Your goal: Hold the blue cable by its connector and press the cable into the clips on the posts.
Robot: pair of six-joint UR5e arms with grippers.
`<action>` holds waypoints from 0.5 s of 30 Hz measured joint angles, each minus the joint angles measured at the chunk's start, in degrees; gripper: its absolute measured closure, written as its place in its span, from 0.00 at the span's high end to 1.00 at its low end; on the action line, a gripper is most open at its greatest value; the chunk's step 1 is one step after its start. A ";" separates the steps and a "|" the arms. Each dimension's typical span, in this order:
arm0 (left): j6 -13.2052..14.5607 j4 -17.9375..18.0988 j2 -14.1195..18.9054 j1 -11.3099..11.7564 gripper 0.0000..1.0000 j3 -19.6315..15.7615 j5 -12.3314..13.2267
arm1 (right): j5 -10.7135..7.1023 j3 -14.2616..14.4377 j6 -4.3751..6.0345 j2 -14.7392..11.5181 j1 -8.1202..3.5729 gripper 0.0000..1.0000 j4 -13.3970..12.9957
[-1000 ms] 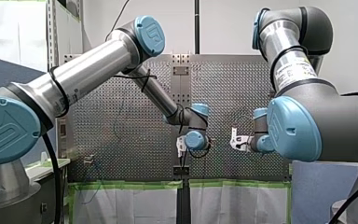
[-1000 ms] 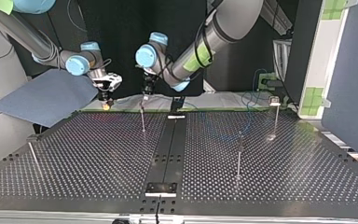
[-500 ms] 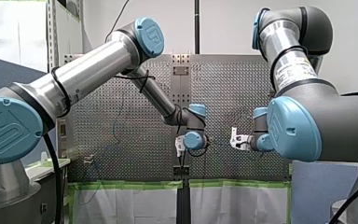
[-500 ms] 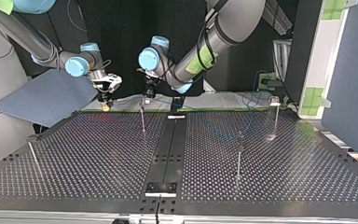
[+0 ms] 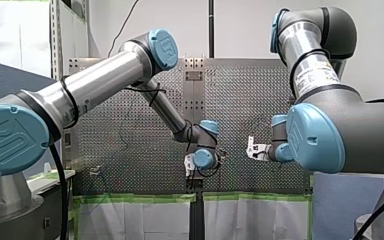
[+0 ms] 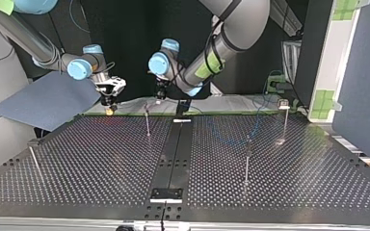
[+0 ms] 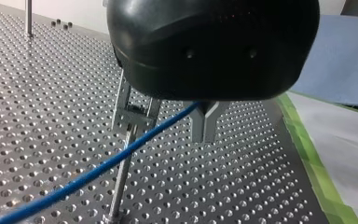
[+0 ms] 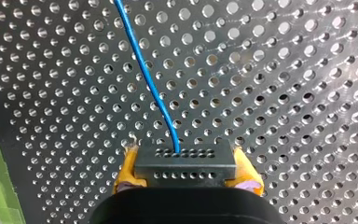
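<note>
Both grippers are closed. The right gripper, with yellow pads, is clamped on the dark connector, from which the blue cable is led away over the perforated table. The left gripper is pinched on that cable just beside the clip of a post. The cable is seen crossing the post just under the clip; whether it is seated cannot be told. For this step, the connector should be held steady, the span drawn taut, and the cable lined up over the clip's mouth before being pressed straight down.
</note>
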 joint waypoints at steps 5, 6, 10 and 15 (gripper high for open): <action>1.20 -0.28 0.00 -0.41 0.00 0.19 0.67 | 0.00 -0.06 0.02 0.01 -0.04 0.00 -0.04; 1.58 -0.38 -0.01 -0.60 0.00 0.20 0.71 | 0.00 -0.11 0.03 0.00 -0.03 0.00 -0.02; 2.67 -0.72 0.08 -1.61 0.00 0.20 0.60 | 0.00 -0.27 0.02 0.00 -0.03 0.00 0.10; 2.98 -1.20 1.19 -2.39 0.00 0.22 -0.15 | 0.00 -0.35 0.02 0.01 -0.03 0.00 0.17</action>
